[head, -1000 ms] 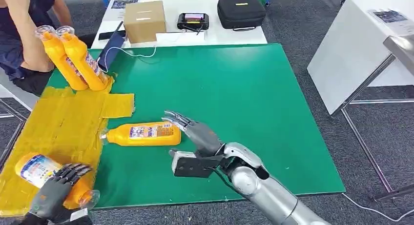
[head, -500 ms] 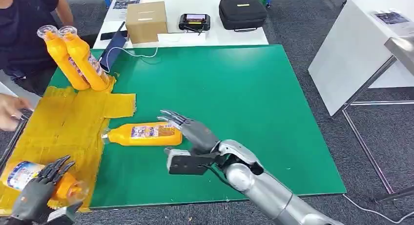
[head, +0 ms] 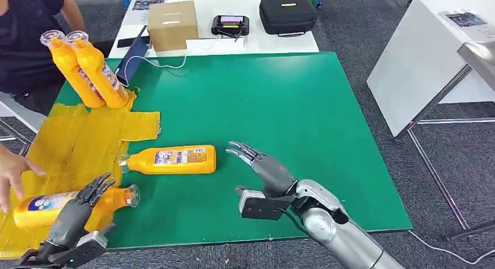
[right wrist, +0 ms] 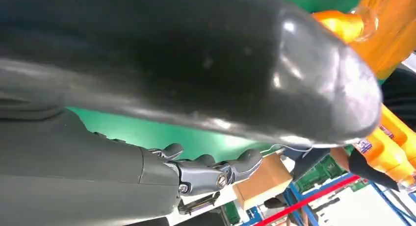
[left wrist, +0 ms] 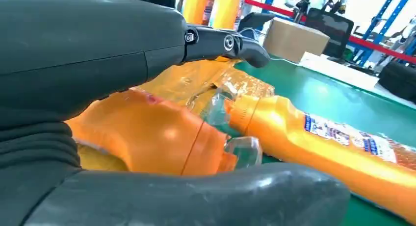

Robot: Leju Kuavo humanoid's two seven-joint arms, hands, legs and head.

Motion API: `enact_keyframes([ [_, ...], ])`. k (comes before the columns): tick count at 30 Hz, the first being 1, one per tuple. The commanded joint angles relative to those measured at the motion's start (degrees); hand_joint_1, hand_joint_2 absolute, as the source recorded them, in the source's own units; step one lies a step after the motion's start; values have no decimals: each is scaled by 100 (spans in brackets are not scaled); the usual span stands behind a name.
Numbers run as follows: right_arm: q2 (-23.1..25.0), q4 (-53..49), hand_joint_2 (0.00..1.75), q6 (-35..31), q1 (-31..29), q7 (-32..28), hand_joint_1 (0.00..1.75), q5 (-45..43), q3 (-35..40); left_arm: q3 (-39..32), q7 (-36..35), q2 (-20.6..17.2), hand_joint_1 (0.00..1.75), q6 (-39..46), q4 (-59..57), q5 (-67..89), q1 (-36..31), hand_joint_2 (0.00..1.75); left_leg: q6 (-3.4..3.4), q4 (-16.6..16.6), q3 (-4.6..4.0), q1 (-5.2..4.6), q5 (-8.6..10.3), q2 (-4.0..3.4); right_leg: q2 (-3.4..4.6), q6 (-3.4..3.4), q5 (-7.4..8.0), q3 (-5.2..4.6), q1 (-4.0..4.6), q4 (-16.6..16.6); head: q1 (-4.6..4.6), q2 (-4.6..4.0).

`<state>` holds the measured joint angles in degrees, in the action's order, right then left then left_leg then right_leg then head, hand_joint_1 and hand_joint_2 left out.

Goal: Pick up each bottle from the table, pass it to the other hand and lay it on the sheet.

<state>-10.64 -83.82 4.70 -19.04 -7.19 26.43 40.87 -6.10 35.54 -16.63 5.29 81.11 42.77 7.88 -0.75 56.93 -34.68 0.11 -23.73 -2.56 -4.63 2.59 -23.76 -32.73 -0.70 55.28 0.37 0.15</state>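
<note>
So the left hand (head: 76, 213) has its fingers wrapped around an orange plastic bottle with a clear cap (head: 70, 203), lying on its side over the crinkled yellow sheet (head: 87, 149) at the near left of the green table (head: 280, 105). A person's hand (head: 14, 173) touches its base end. The right hand (head: 262, 170) hovers over the green with fingers spread, holding nothing. A second orange bottle (head: 172, 160) lies on the green between the hands, neck at the sheet's edge. Two more orange bottles (head: 87, 67) stand leaning at the sheet's far end.

Glossy orange plastic bottle (head: 172, 160) with clear cap, crinkled shiny yellow sheet (head: 82, 146), matt green tabletop (head: 280, 105), brushed silver metal arm (head: 344, 237), brown cardboard box (head: 172, 25)
</note>
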Motion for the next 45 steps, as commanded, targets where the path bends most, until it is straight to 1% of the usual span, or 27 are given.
enact_keyframes([
  [1,52,295,0,87,-306,73,0,19,57,-396,372,633,0,-1051,-81,-1433,-177,0,1,0,15,2,-6,11,36,-5,-4,15,-4,-2,2,0],
  [2,110,345,0,86,-347,86,0,24,69,-591,394,781,0,-1368,4,-1983,-173,0,1,1,19,1,-8,15,43,-6,-5,18,-6,0,2,0],
  [3,336,508,0,99,-485,118,0,56,142,-965,446,971,0,-1744,226,-2680,-69,0,0,-4,17,0,-5,14,37,-5,-3,17,-6,-4,0,0],
  [6,1274,1266,0,116,-1107,328,0,244,406,-2049,446,1227,0,-2728,831,-3780,258,0,4,6,6,3,-12,-36,77,-8,5,-2,-2,5,2,0],
  [7,1642,1633,0,-59,-1420,333,0,159,516,-2574,446,1397,0,-3327,919,-4346,166,0,8,12,15,5,-21,-51,111,-14,1,2,-1,12,4,0],
  [8,1819,1858,0,-165,-1639,371,0,126,608,-2830,446,1479,0,-3594,857,-4309,46,0,9,7,3,5,-15,-64,108,-12,8,-8,1,12,4,0],
  [9,1864,1922,0,-194,-1717,402,0,87,647,-2933,446,1525,0,-3700,829,-4238,-20,0,9,4,-2,5,-10,-69,102,-11,10,-11,3,12,4,0],
  [10,1860,1928,0,-207,-1753,423,0,55,669,-2972,446,1559,0,-3747,793,-4175,-92,0,15,7,8,6,-15,-85,137,-18,7,-12,2,21,2,0],
  [12,1873,1954,0,-282,-1833,447,0,-16,638,-3041,393,1717,0,-4053,809,-4688,-220,0,14,-4,2,0,4,-38,76,-9,2,-19,-2,18,0,0],
  [13,1897,2000,0,-322,-1909,462,0,-11,645,-3009,228,1781,0,-4146,869,-4936,-255,0,21,0,12,5,1,-29,89,-16,-5,-11,-1,21,-2,0],
  [14,1944,2070,0,-343,-2002,470,0,-18,640,-2912,80,1825,0,-4324,951,-5321,-265,0,21,-1,4,4,9,-21,66,-13,-6,-17,0,20,0,0],
  [15,1975,2091,0,-383,-2042,487,0,-5,623,-2855,65,1866,0,-4314,1036,-5338,-261,0,25,1,12,9,6,-15,74,-16,-11,-10,2,23,-2,0],
  [16,2002,2160,175,-418,-2106,502,0,28,625,-2751,-22,1899,0,-4307,1135,-5433,-241,0,24,6,1,11,7,-19,70,-13,-8,-17,5,27,2,0],
  [19,2010,2433,175,-456,-2333,660,0,65,581,-2294,-207,2048,0,-4328,1475,-5896,-155,0,21,4,-5,9,10,-19,66,-11,-5,-19,3,28,2,0],
  [22,1994,2462,175,-455,-2348,656,0,52,565,-2226,-224,2077,0,-4265,1513,-5890,-146,0,21,0,-3,6,13,-6,49,-10,-7,-14,0,24,2,0],
  [24,1952,2497,175,-485,-2316,676,0,0,505,-2014,-261,2082,0,-4523,1562,-6214,-67,0,23,0,3,8,11,-4,55,-13,-8,-7,2,22,2,0],
  [29,1726,2259,175,-689,-1974,508,0,-82,363,-1385,-68,2508,0,-4179,2107,-5893,299,0,21,-4,11,5,9,9,48,-10,-11,6,-1,16,2,0],
  [30,1646,2104,175,-806,-1878,494,0,-28,339,-1208,-63,2489,0,-3969,2175,-5578,357,0,21,-2,-2,5,13,0,39,-8,-5,-8,2,17,0,0],
  [31,1568,1958,175,-802,-1804,500,0,-24,310,-1042,59,2453,0,-3759,2213,-5462,397,0,21,-1,10,8,7,16,44,-9,-13,9,2,14,0,0],
  [33,1568,1958,175,-802,-1804,500,0,-24,310,-1042,59,2453,0,-3759,2213,-5462,397,0,21,-1,-1,6,12,12,32,-8,-9,-6,2,16,2,0],
  [38,1567,1923,175,-802,-1812,518,0,20,315,-1068,105,2399,0,-3727,2194,-5520,369,0,25,0,2,7,8,6,57,-14,-10,-5,2,21,2,0],
  [40,1423,1699,175,-997,-1680,630,0,310,290,-903,243,2507,0,-3227,2318,-4906,375,0,24,0,-7,5,12,0,44,-11,-6,-16,3,20,0,0],
  [41,1348,1508,175,-1179,-1523,642,0,550,201,-722,302,2599,0,-2962,2377,-4769,358,0,25,0,2,8,10,17,46,-14,-11,-3,4,19,0,0],
  [42,1295,1355,175,-1293,-1359,601,0,611,84,-534,104,2612,0,-2741,2389,-4588,342,0,22,1,-4,8,12,23,30,-10,-11,-7,5,17,0,0],
  [43,1216,1177,0,-1418,-1152,351,0,586,-24,-310,120,2658,0,-2645,2344,-4618,282,0,22,-1,-3,10,14,25,22,-9,-10,-7,7,14,0,0],
  [44,1226,1104,0,-1592,-987,69,0,648,-166,-148,118,2640,0,-2516,2286,-4688,237,0,21,-1,1,9,12,32,25,-9,-13,0,4,14,0,0],
  [45,1227,1078,0,-1658,-837,54,0,653,-285,9,40,2687,0,-2450,2201,-4791,190,0,20,-2,1,9,14,33,18,-8,-11,0,5,12,2,0],
])
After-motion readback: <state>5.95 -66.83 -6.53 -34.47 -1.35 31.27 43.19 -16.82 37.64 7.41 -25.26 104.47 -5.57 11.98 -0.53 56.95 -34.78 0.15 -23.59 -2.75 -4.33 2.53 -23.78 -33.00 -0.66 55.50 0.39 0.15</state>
